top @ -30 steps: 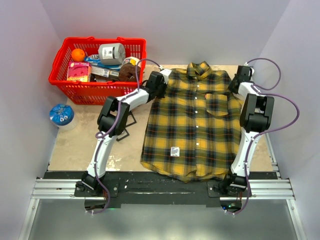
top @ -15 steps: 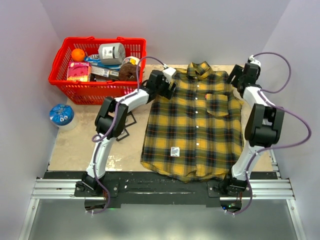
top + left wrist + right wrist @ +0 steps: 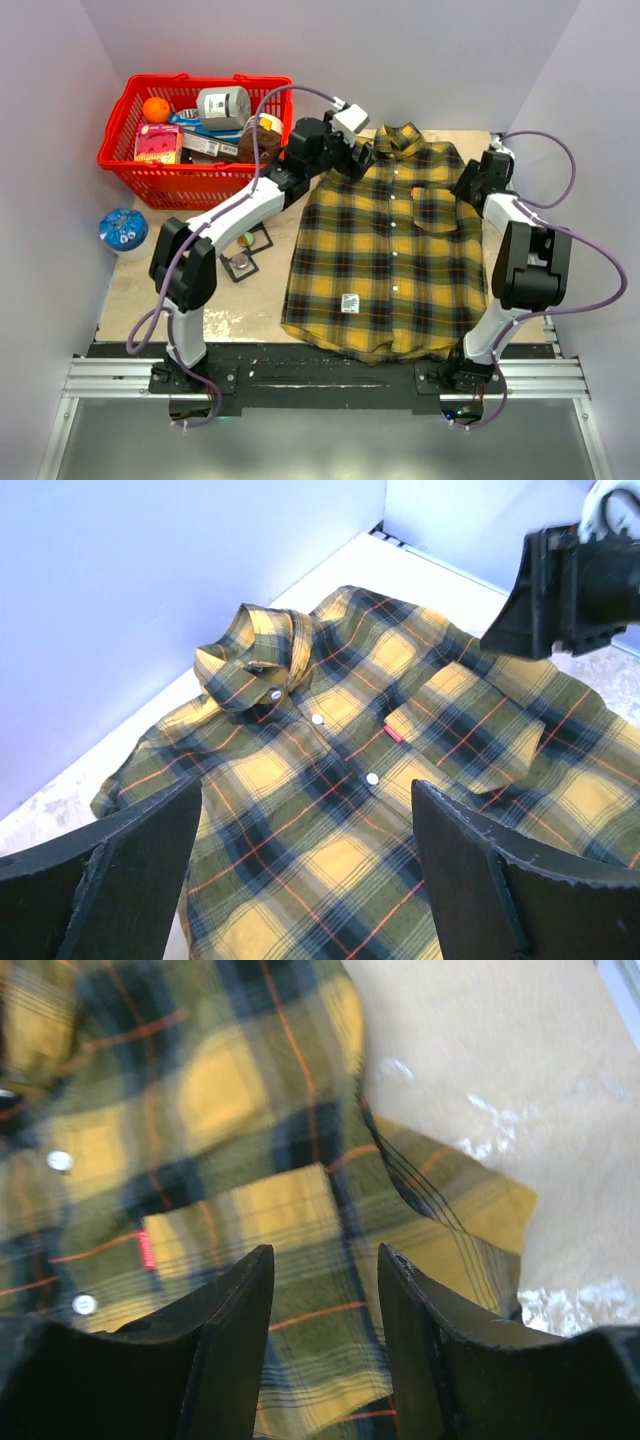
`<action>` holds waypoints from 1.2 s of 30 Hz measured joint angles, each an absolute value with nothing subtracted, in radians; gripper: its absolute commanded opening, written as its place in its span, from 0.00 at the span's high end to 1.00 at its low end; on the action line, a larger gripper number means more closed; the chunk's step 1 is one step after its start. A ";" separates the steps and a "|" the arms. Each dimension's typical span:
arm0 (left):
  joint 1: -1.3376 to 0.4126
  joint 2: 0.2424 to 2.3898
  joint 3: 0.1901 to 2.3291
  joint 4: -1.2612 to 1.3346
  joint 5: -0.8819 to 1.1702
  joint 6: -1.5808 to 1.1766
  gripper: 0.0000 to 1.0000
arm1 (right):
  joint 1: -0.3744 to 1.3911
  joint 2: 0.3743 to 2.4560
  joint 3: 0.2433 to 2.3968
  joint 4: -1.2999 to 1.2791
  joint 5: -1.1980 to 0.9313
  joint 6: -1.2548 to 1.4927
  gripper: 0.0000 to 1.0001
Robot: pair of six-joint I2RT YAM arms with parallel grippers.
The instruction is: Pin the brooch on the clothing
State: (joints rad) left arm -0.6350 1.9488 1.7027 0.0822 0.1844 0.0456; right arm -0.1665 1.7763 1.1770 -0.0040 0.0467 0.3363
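Observation:
The clothing [image 3: 385, 250], a yellow-and-dark plaid shirt, lies flat on the table with its collar at the far end, a chest pocket [image 3: 435, 208] and a white label [image 3: 349, 302]. My left gripper [image 3: 358, 160] hovers above the shirt's left shoulder, open wide; in the left wrist view the gripper [image 3: 308, 810] has only plaid cloth [image 3: 300, 730] showing between its fingers. At the opposite shoulder my right gripper [image 3: 466, 183] is low, open; in its wrist view the gripper [image 3: 325, 1260] has fingers apart over the cloth [image 3: 230, 1090]. Small round pieces on black holders [image 3: 243, 250] lie left of the shirt; I cannot tell if one is the brooch.
A red basket [image 3: 130, 160] full of groceries stands at the back left. A blue-topped round container [image 3: 123, 230] sits by the left wall. Walls close in on three sides. Bare tabletop [image 3: 480, 1080] shows beside the shirt's sleeve.
Both grippers opened. The left arm rose and swung right over the shoulder, uncovering the small pieces on the table. The right gripper shifted slightly by the right shoulder.

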 measured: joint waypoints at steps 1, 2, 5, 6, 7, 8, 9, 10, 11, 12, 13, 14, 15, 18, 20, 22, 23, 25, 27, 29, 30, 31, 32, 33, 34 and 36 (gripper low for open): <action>-0.635 1.931 1.681 0.084 0.187 0.044 0.10 | -0.166 1.786 1.176 -0.018 0.062 0.339 0.51; -0.635 1.914 1.657 0.081 0.186 0.041 0.10 | -0.167 1.797 1.176 -0.030 0.075 0.340 0.51; -0.630 1.873 1.594 0.058 0.179 0.036 0.08 | -0.167 1.837 1.179 -0.065 0.137 0.347 0.52; -0.628 1.853 1.570 0.046 0.177 0.035 0.07 | -0.167 1.857 1.185 -0.079 0.158 0.349 0.52; -0.625 1.830 1.547 0.027 0.175 0.034 0.06 | -0.167 1.879 1.192 -0.090 0.176 0.351 0.53; -0.622 1.802 1.528 0.009 0.174 0.035 0.06 | -0.168 1.897 1.197 -0.099 0.190 0.352 0.53; -0.617 1.769 1.510 -0.010 0.170 0.035 0.05 | -0.168 1.915 1.200 -0.107 0.201 0.353 0.53; -0.611 1.739 1.496 -0.029 0.168 0.035 0.05 | -0.169 1.927 1.201 -0.111 0.206 0.354 0.53; -0.600 1.695 1.479 -0.049 0.168 0.035 0.05 | -0.169 1.937 1.201 -0.112 0.212 0.355 0.53; -0.585 1.649 1.464 -0.072 0.167 0.035 0.02 | -0.169 1.938 1.205 -0.112 0.218 0.356 0.52; -0.564 1.600 1.445 -0.083 0.168 0.035 0.01 | -0.169 1.936 1.208 -0.110 0.220 0.356 0.47; -0.541 1.544 1.420 -0.090 0.167 0.035 0.01 | -0.169 1.934 1.208 -0.107 0.221 0.356 0.39; -0.521 1.499 1.397 -0.099 0.164 0.035 0.01 | -0.169 1.927 1.205 -0.104 0.224 0.355 0.36; -0.446 1.333 1.304 -0.123 0.149 0.038 0.01 | -0.167 1.869 1.168 -0.093 0.224 0.355 0.29; -0.415 1.254 1.258 -0.142 0.158 0.039 0.01 | -0.162 1.797 1.143 -0.096 0.222 0.353 0.28; -0.404 1.207 1.212 -0.148 0.163 0.041 0.01 | -0.148 1.715 1.137 -0.097 0.221 0.351 0.28; -0.402 1.184 1.174 -0.146 0.167 0.040 0.01 | -0.140 1.681 1.136 -0.096 0.220 0.350 0.27; -0.400 1.150 1.096 -0.150 0.178 0.037 0.01 | -0.098 1.593 1.127 -0.095 0.239 0.347 0.27; -0.399 1.141 1.032 -0.165 0.179 0.037 0.01 | -0.015 1.499 1.108 -0.094 0.265 0.345 0.27; -0.399 1.155 1.002 -0.197 0.159 0.038 0.01 | 0.091 1.419 1.085 -0.096 0.278 0.344 0.27; -0.399 1.163 0.998 -0.213 0.143 0.039 0.01 | 0.137 1.392 1.075 -0.097 0.279 0.345 0.27; -0.399 1.174 0.996 -0.231 0.122 0.040 0.01 | 0.194 1.360 1.059 -0.098 0.282 0.348 0.27; -0.399 1.185 0.996 -0.241 0.104 0.043 0.01 | 0.246 1.317 1.027 -0.097 0.279 0.360 0.27; -0.398 1.193 0.996 -0.250 0.087 0.046 0.01 | 0.286 1.305 1.019 -0.099 0.277 0.363 0.27; -0.398 1.197 0.996 -0.259 0.070 0.046 0.01 | 0.330 1.279 0.994 -0.095 0.276 0.376 0.27; -0.397 1.199 0.996 -0.267 0.045 0.046 0.02 | 0.404 1.247 0.958 -0.094 0.271 0.396 0.28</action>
State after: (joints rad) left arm -0.3973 1.1988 0.9962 -0.2668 0.0452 0.0463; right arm 0.4038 1.2472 0.9581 -0.0944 0.2707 0.3962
